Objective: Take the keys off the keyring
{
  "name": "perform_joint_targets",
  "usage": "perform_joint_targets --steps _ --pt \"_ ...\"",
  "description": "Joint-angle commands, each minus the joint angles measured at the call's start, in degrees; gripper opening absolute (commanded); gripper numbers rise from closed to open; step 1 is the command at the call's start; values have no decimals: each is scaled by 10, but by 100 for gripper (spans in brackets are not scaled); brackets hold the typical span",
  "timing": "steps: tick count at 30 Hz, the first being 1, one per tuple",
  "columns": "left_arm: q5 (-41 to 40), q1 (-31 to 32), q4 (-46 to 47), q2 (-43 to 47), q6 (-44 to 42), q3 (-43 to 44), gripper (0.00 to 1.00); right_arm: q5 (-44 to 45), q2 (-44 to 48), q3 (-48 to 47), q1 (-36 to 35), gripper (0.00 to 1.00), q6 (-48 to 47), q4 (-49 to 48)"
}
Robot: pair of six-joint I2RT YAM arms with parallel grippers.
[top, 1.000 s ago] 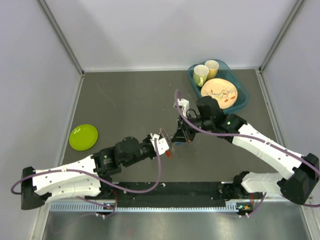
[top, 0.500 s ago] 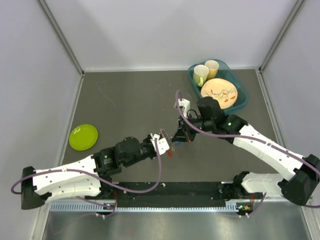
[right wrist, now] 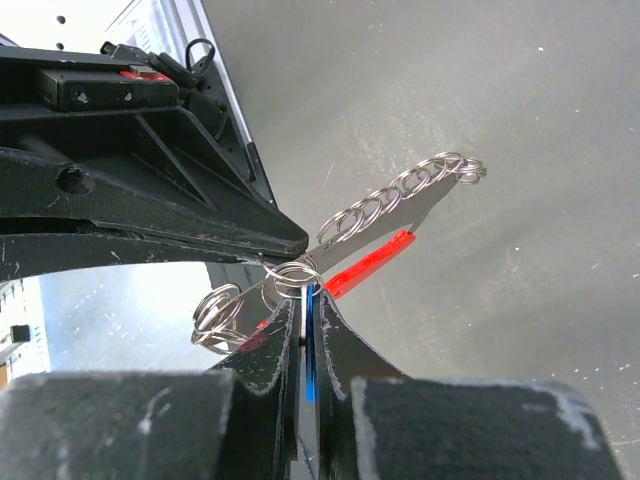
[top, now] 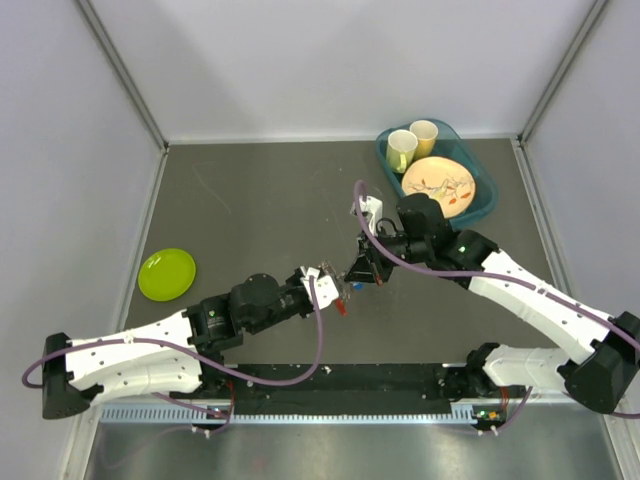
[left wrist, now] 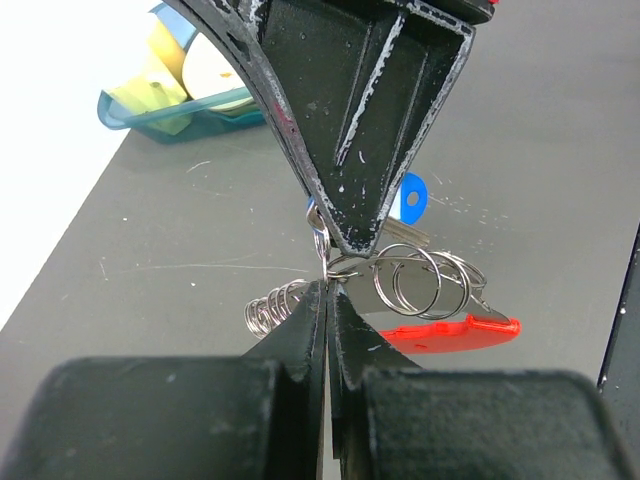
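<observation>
Unthreading: left gripper (left wrist: 326, 296) pinches the keyring (left wrist: 408, 285); right gripper (left wrist: 352, 244) clamps the blue key (left wrist: 408, 197) beside it. Next, that key probably needs working off the wire.

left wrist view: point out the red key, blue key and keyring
red key (left wrist: 455, 333), left wrist view, on its red plastic head
blue key (left wrist: 408, 195), left wrist view, on its blue head
keyring (left wrist: 420, 285), left wrist view, on the wire loops
</observation>
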State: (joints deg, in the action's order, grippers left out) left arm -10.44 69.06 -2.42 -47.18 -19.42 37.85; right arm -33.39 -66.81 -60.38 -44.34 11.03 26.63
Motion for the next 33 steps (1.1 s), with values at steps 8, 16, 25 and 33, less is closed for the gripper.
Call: perform_joint_targets --steps 8,16,25,33 --pt "19 3 81 -20 -31 18 0 18 -14 -83 -45 0 15 4" --pt "67 3 85 2 -22 7 0 73 -24 -102 -1 0 65 4" --pt "74 3 70 23 -10 -4 0 88 -15 -93 28 0 95 -19" --pt "38 4 71 38 -4 2 0 57 -3 -49 30 0 45 -18"
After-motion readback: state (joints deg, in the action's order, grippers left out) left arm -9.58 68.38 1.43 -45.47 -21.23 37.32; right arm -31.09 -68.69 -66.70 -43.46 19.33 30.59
